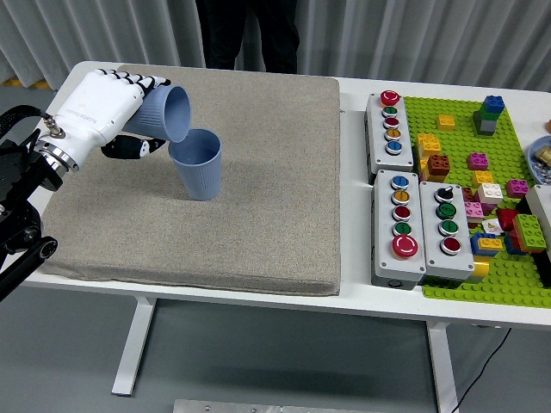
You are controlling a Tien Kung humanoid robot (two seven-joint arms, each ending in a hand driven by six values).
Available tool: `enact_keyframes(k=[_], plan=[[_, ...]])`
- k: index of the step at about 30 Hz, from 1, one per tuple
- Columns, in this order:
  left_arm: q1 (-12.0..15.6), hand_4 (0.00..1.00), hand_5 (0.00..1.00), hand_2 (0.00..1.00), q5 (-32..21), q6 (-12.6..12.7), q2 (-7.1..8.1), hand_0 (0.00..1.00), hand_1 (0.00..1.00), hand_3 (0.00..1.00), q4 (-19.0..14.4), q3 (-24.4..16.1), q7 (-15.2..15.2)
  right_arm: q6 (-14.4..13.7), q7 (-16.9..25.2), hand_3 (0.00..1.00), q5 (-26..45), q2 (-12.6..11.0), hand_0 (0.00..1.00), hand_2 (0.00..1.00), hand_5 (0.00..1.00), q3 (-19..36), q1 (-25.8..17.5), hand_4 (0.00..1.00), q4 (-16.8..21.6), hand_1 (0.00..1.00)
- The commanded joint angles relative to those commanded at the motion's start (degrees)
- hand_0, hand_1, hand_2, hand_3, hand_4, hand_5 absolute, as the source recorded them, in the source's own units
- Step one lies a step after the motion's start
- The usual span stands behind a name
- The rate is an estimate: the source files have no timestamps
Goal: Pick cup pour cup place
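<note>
A blue ribbed cup (197,164) stands upright on the grey mat (258,198), left of centre. My left hand (102,110), white with black fingertips, is shut on a second blue cup (164,114). That cup is tipped on its side, its mouth pointing right and down just above the standing cup's left rim. I cannot see anything flowing out of it. The right arm is out of view.
Right of the mat lie three grey button boxes (389,121) (399,227) (446,227). A green baseplate (504,275) with several coloured bricks fills the far right. A person in dark clothes (248,34) stands at the far side, hands not showing.
</note>
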Motion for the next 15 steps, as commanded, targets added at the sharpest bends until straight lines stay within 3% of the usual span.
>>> enact_keyframes(k=[15], plan=[[-0.7, 0.488, 0.002, 0.748, 0.0, -0.2, 0.53, 0.590, 0.629, 0.750, 0.8, 1.6, 0.6, 0.0, 0.0, 0.650, 0.1, 0.0, 0.684, 0.690, 0.179, -0.2, 0.0, 0.448, 0.0, 0.679]])
